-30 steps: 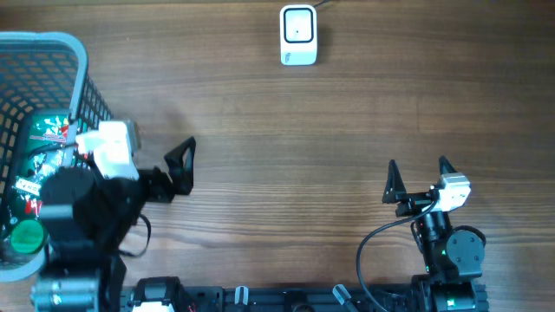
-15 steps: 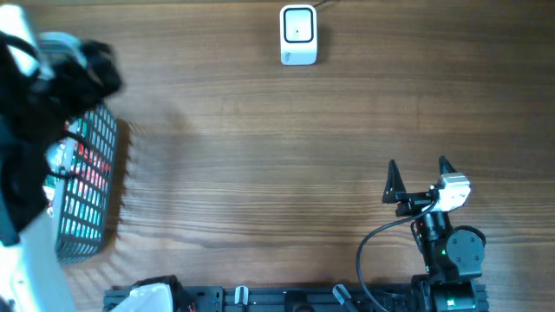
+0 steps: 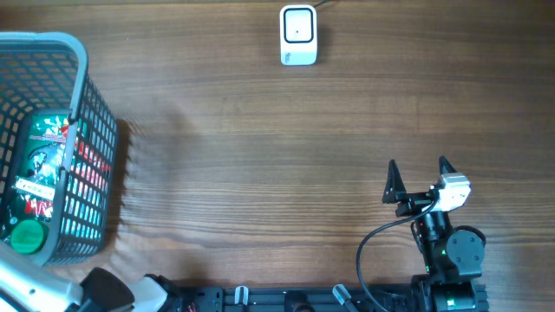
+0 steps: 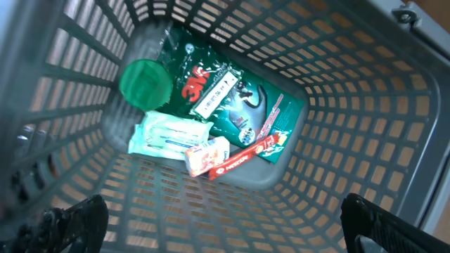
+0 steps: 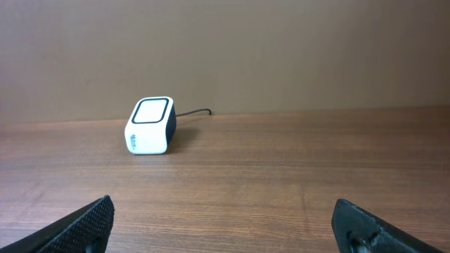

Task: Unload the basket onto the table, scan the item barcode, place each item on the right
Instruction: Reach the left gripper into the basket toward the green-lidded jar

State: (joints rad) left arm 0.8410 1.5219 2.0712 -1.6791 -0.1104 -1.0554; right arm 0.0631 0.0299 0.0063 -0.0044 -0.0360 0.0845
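Currently the left hand (image 4: 226,226) hangs spread wide above the blue basket (image 3: 83,87), where the items lie: a green packet (image 4: 235,105), a round green lid (image 4: 144,83), a pale pouch (image 4: 169,135). The right hand (image 3: 419,176) sits released low over the worktop (image 3: 260,156), facing the white scanner (image 3: 297,35).

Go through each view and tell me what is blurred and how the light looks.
Overhead: even light, wood grain and scanner crisp; the left arm at the bottom corner is smeared. Left wrist: the basket wall nearest the lens is soft, the green packet on its floor sharper. Right wrist: scanner sharp with a faint shadow, no glare.
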